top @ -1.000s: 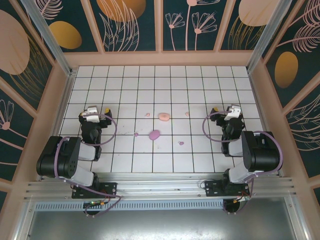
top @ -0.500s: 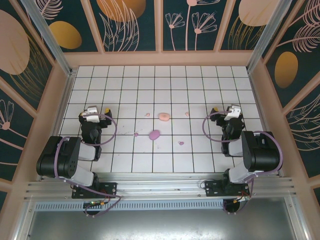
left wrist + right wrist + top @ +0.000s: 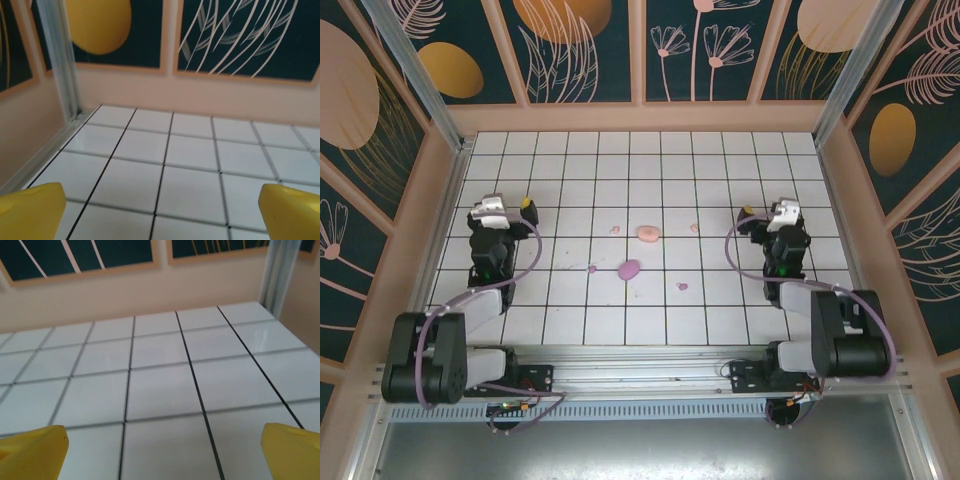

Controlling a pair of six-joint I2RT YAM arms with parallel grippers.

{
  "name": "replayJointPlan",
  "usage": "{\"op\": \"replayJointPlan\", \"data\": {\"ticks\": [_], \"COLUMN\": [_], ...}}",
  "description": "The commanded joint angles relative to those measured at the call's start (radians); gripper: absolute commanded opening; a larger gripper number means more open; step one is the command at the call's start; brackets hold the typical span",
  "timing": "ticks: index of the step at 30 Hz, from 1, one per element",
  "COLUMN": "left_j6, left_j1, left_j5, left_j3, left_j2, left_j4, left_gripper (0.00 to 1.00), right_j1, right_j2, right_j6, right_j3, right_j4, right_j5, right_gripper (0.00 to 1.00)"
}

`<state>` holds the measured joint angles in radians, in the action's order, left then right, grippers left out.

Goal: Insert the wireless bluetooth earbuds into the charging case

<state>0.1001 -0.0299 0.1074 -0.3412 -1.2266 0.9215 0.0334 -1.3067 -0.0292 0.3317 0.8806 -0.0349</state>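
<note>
My left gripper point(image 3: 505, 206) is released. In the left wrist view its yellow fingertips point(image 3: 31, 212) sit at the two bottom corners, wide apart, with nothing but white tile between them. It is positioned at the left side of the tiled table point(image 3: 720, 160), pointing toward the far wall.

My right gripper point(image 3: 768, 212) is likewise released. Its yellow fingertips point(image 3: 33, 451) are spread to the lower corners of the right wrist view, grasping nothing. It is at the right side of the table.

Task items lie in the middle of the table, between my two grippers and well apart from both:
- pink case point(image 3: 647, 233), with the first pink earbud point(image 3: 615, 229) to its left and the second pink earbud point(image 3: 694, 228) to its right.
- lilac case point(image 3: 629, 269), nearer my bases, with the first lilac earbud point(image 3: 592, 268) to its left and the second lilac earbud point(image 3: 682, 286) to its right.

All four earbuds rest on the tiles, apart from the cases.
</note>
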Motion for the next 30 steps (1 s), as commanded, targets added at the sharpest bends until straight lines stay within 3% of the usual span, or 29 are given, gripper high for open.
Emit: {"op": "replayJointPlan", "data": {"ticks": [1, 4, 7, 11, 16, 19, 24, 30], "left_j6": [0.046, 0.046, 0.040, 0.050, 0.082, 0.076, 0.059, 0.117], "left_j1": [0.002, -0.055, -0.177, -0.343, -0.530, -0.628, -0.785, -0.829], "left_j5": [-0.132, -0.157, -0.146, -0.138, -0.145, -0.108, -0.015, -0.006], "left_j3": [-0.096, -0.166, -0.194, -0.203, -0.158, -0.163, -0.252, -0.219], "left_j2": [0.078, 0.142, 0.181, 0.178, 0.151, 0.102, -0.048, -0.142], "left_j4": [-0.269, -0.447, -0.555, -0.695, -0.753, -0.782, -0.859, -0.741], "left_gripper": [0.89, 0.84, 0.82, 0.80, 0.75, 0.75, 0.76, 0.78], "right_j1": [0.035, 0.097, 0.213, 0.361, 0.486, 0.570, 0.622, 0.623], "right_j2": [0.091, 0.144, 0.191, 0.222, 0.178, 0.122, 0.048, 0.005], "right_j6": [-0.106, -0.160, -0.184, -0.274, -0.423, -0.483, -0.592, -0.619], "right_j3": [0.166, 0.288, 0.337, 0.335, 0.283, 0.280, 0.316, 0.366], "right_j4": [-0.394, -0.644, -0.773, -0.861, -0.863, -0.875, -0.912, -0.974], "right_j5": [0.015, 0.065, 0.043, 0.006, 0.070, -0.005, -0.046, -0.017], "right_gripper": [0.98, 0.94, 0.94, 0.94, 0.93, 0.93, 0.93, 0.93]}}
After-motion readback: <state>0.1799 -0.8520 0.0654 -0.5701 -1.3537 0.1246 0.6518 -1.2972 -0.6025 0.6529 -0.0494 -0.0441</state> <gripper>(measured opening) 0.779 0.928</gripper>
